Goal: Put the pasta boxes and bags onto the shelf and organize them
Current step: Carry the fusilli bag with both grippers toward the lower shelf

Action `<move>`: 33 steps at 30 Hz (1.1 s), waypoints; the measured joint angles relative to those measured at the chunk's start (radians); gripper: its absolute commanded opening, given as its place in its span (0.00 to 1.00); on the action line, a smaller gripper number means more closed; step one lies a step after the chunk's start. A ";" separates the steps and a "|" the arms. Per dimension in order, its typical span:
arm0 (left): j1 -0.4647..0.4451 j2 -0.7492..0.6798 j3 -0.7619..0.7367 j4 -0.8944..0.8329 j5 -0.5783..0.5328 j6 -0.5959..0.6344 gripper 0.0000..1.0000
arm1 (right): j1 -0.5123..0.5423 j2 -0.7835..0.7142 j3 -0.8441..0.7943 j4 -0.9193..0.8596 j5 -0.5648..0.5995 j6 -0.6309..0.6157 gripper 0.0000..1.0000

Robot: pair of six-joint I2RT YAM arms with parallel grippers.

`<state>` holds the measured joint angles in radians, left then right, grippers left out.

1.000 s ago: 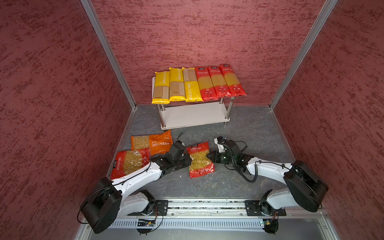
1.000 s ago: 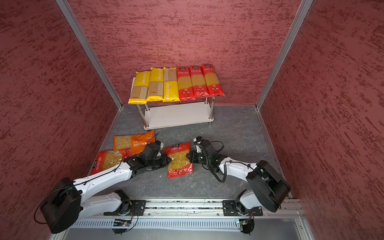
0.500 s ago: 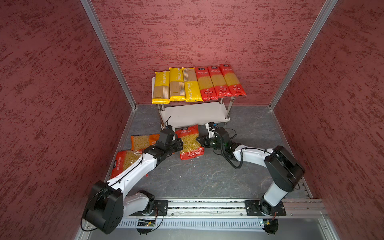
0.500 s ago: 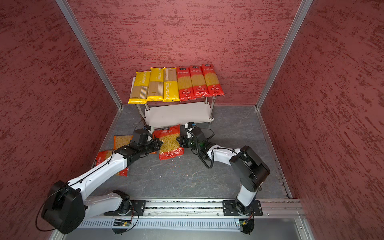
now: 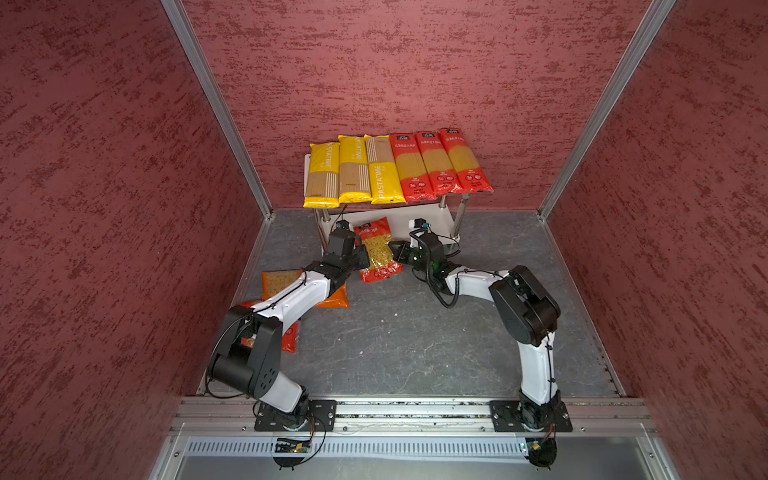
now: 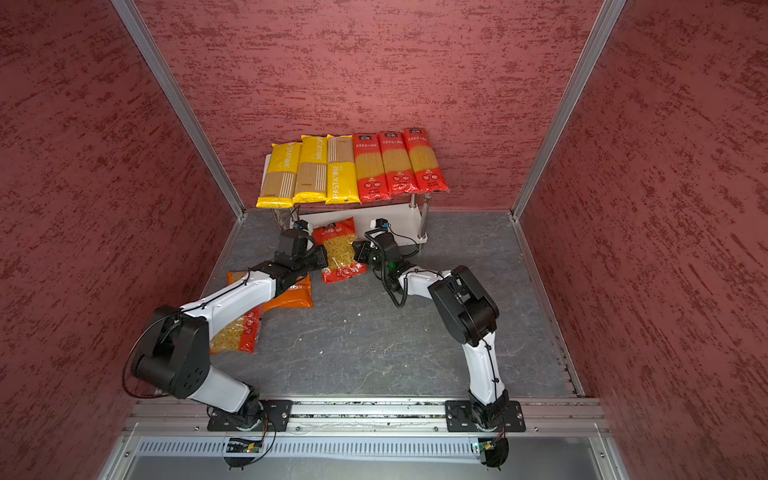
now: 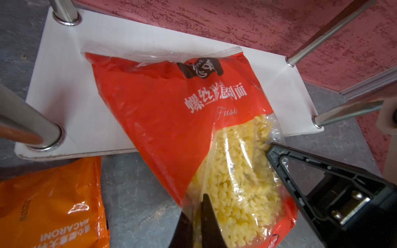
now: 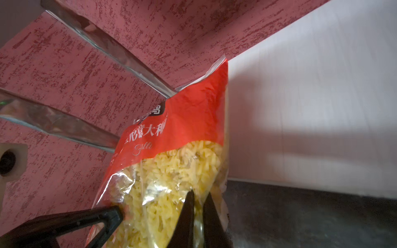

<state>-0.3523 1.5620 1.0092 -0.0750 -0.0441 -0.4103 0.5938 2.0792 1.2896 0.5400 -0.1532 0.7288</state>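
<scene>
On top tier (image 5: 308, 160), six spaghetti packs (image 5: 397, 168) lay in row: done. Fusilli bag (image 5: 376, 249), edges pinched between closed fingers of left gripper (image 5: 365, 257) and right gripper (image 5: 395, 251), had top end over lower board (image 5: 436, 218). Macaroni bag (image 5: 336, 300) and third short-pasta bag (image 6: 239, 332) lay on floor (image 5: 395, 340), unplaced.

The fusilli bag (image 5: 376, 249), pinched between left gripper (image 5: 364, 258) and right gripper (image 5: 395, 251), has travelled forward. Its top end now overlaps the shelf (image 7: 64, 90).

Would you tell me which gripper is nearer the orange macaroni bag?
Left. The left gripper pinches the fusilli bag on the edge facing the macaroni bag; the right gripper pinches the opposite edge, with the fusilli bag between.
</scene>
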 measured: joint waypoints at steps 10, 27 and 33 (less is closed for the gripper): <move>0.014 0.100 0.053 0.022 -0.046 -0.011 0.00 | -0.008 -0.067 -0.119 0.039 0.000 0.031 0.50; 0.039 0.119 0.098 -0.023 0.000 -0.056 0.00 | 0.005 -0.114 -0.341 0.169 -0.157 0.253 0.50; 0.051 0.119 0.109 -0.029 0.000 -0.057 0.12 | 0.015 -0.055 -0.290 0.185 -0.200 0.308 0.19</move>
<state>-0.3012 1.6814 1.1183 -0.1043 -0.0441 -0.4675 0.6086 2.0247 1.0000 0.7250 -0.3531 1.0370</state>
